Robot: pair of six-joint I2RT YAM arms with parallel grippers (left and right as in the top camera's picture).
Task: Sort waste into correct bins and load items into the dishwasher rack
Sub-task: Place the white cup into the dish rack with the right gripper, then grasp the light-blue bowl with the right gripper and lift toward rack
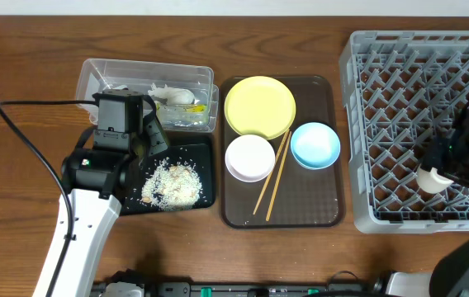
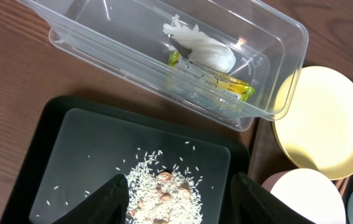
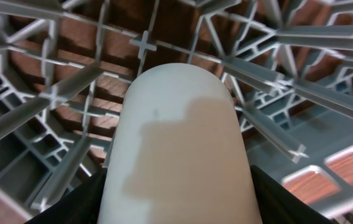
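Observation:
My right gripper [image 1: 442, 169] is shut on the small white cup [image 1: 432, 179], held on its side over the grey dishwasher rack [image 1: 358, 124]; in the right wrist view the cup [image 3: 176, 149] fills the space between the fingers above the rack's lattice [image 3: 52, 93]. My left gripper [image 1: 150, 142] is open and empty above the rice [image 1: 172, 183] in the black tray [image 1: 206, 148]; the left wrist view shows the rice [image 2: 167, 190] between the fingers [image 2: 179, 202]. Wrapper scraps [image 2: 210, 62] lie in the clear tub [image 2: 276, 93]. The yellow plate [image 1: 259, 106], white bowl [image 1: 250, 157], blue bowl [image 1: 315, 145] and chopsticks [image 1: 274, 173] rest on the brown tray [image 1: 325, 210].
The clear tub [image 1: 94, 74] stands behind the black tray, just left of the brown tray. A black cable [image 1: 28, 140] loops over the table at the left. The rack's far end reaches the table's right edge.

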